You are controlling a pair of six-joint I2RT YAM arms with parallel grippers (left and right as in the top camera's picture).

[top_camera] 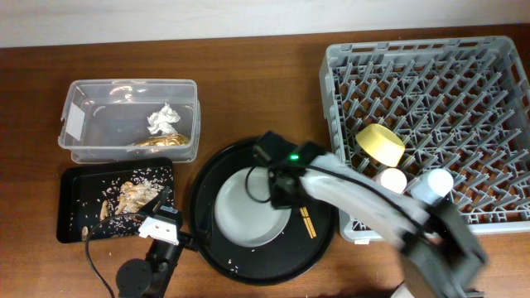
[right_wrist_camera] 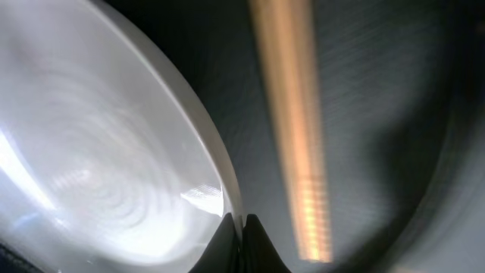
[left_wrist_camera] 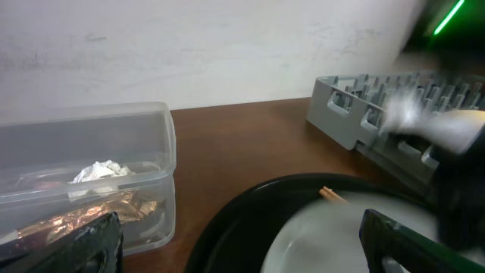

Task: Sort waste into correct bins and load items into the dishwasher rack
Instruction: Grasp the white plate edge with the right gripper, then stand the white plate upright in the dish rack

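On the desk [top_camera: 248,91], up and to the left of the round black tray [top_camera: 207,175], the clear box [top_camera: 79,142] holds the crumpled tissue [top_camera: 163,121] and the brown-gold wrapper [top_camera: 161,140]. Directly left of the round tray, the black rectangular tray [top_camera: 69,207] carries the tan food scraps [top_camera: 132,197]. The left tool [top_camera: 163,213] hangs between that tray's near right corner and the round tray's left rim, its fingers spread wide and holding nothing. The white plate [top_camera: 240,211] lies inside the round tray. The right tool [right_wrist_camera: 242,235] is narrowed to a pinch on the plate's right rim. The chopsticks [top_camera: 307,223] lie on the round tray just right of the plate. Right of the round tray stands the dishwasher rack [top_camera: 339,58], with the yellow bowl [top_camera: 379,144], pink cup [top_camera: 389,180] and light-blue cup [top_camera: 433,184] in it.
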